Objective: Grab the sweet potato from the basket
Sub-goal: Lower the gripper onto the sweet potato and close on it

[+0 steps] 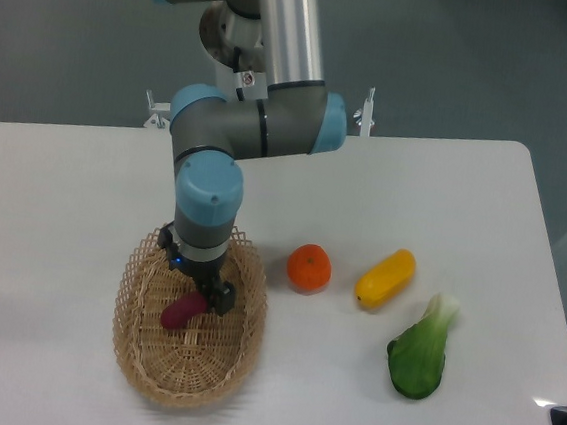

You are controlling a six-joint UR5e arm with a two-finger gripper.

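Observation:
The sweet potato (183,310) is a small dark magenta tuber lying inside the tan wicker basket (140,349) at the front left of the table. My gripper (207,296) reaches straight down into the basket and sits at the right end of the sweet potato. One dark finger (223,298) shows beside the tuber; the other is hidden under the wrist. I cannot tell whether the fingers are closed on it. The sweet potato still appears to rest on the basket floor.
An orange (309,267) sits just right of the basket. A yellow-orange oblong vegetable (386,278) lies further right, and a green bok choy (420,352) lies near the front right. The arm's links hang over the table's back left.

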